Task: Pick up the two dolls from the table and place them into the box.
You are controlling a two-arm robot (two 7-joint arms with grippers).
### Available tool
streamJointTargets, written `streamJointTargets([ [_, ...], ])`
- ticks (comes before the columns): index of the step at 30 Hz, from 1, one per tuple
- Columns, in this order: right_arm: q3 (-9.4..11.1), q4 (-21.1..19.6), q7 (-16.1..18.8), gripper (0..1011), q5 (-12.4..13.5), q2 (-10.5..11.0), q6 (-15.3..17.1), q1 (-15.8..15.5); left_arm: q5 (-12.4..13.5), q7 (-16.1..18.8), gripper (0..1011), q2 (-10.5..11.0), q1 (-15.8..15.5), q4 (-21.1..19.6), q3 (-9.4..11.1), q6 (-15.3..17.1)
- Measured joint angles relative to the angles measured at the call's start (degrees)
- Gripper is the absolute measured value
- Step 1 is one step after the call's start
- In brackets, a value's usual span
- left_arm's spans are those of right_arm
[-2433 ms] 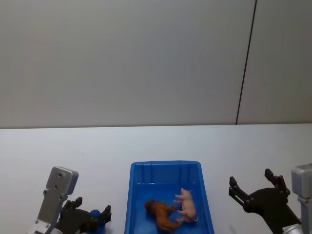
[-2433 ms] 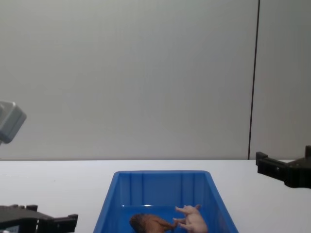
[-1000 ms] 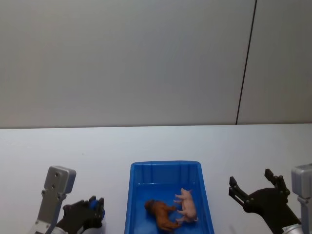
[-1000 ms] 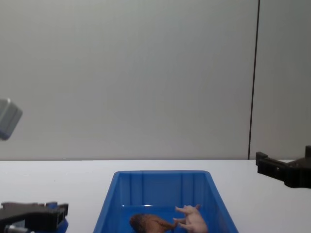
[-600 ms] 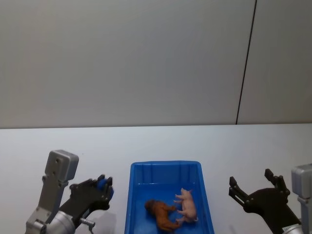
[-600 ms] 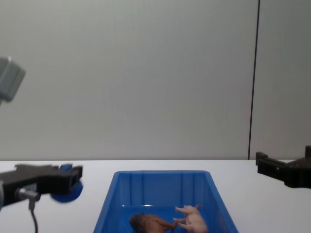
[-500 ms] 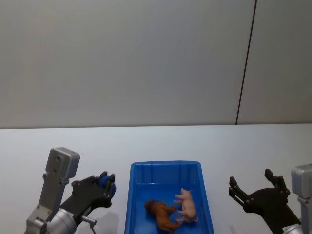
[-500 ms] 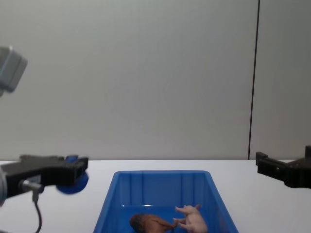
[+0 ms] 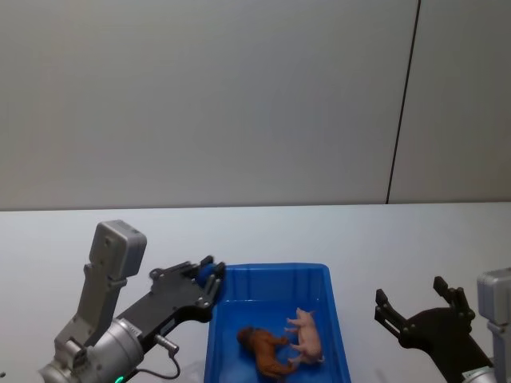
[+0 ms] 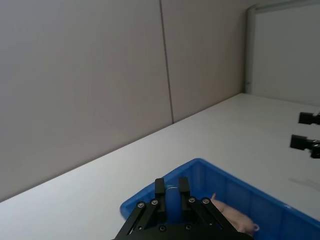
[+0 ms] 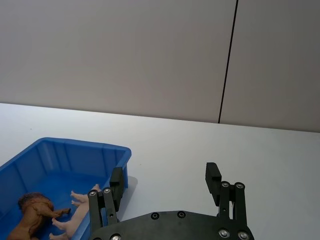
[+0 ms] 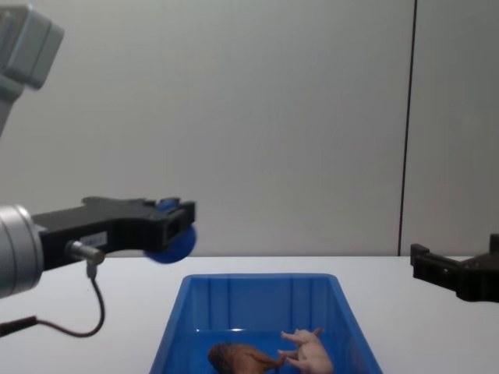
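Up and toward the box has come the left tool, closed on a little blue ball it lifted off the bench. Now it hangs by the box's left side. To do this well, carry the ball over the middle, go low, then let go softly. The right tool waits open on the right. I count two dolls in the box, a brown doll and a pink pig, one ball, one box.
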Motion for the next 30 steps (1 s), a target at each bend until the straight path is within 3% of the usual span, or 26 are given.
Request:
streamJointTargets([
  [5,0.00,0.00,0.00,1001,0.00,0.00,0.00,0.00,-0.70,-3.83,231,-0.49,-0.88,0.44,0.21,-1.10],
  [15,0.00,0.00,0.00,1001,0.00,0.00,0.00,0.00,-2.98,-12.84,544,-1.98,-3.00,2.25,0.95,-3.05],
  [19,0.00,0.00,0.00,1001,0.00,0.00,0.00,0.00,-3.74,-15.34,704,-2.55,-3.65,2.82,1.27,-3.57],
  [30,0.00,0.00,0.00,1001,0.00,0.00,0.00,0.00,-4.94,-19.22,1000,-3.40,-4.63,3.68,1.79,-4.33],
])
